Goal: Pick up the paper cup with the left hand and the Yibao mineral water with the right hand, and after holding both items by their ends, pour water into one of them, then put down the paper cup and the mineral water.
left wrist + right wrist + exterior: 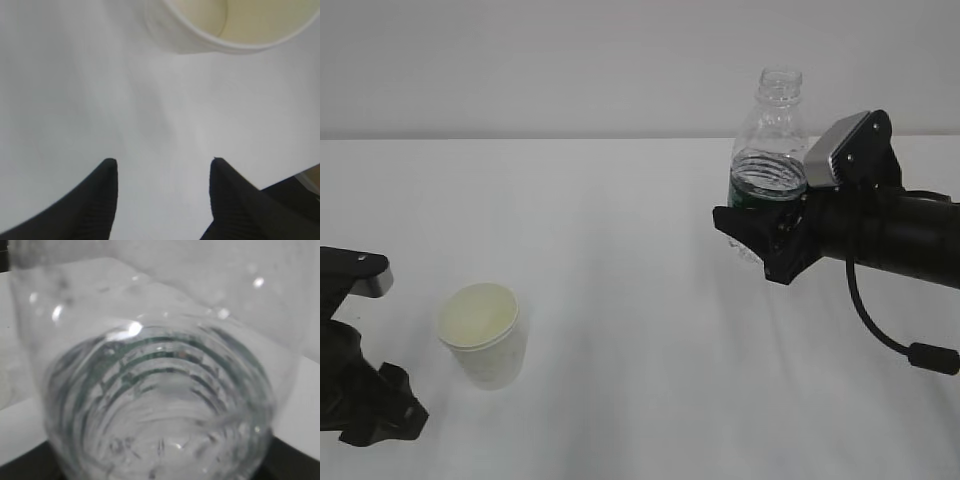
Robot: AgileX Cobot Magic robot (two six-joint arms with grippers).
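Note:
The white paper cup (485, 335) stands upright on the table at the lower left, its pale yellowish inside showing. My left gripper (395, 400) is open and empty, just left of the cup and apart from it. In the left wrist view its black fingertips (107, 172) stand wide apart over bare table, with the cup (175, 30) ahead at the top edge. My right gripper (765, 235) holds the lower part of the Yibao mineral water (770, 140), which is upright, uncapped and holds some water. The bottle (160, 390) fills the right wrist view. Its base is hidden.
The white table (640, 300) stretches between cup and bottle, with a pale wall behind. A black cable (890, 340) hangs under the right arm. The table's edge and a dark area show at the lower right of the left wrist view (300, 185).

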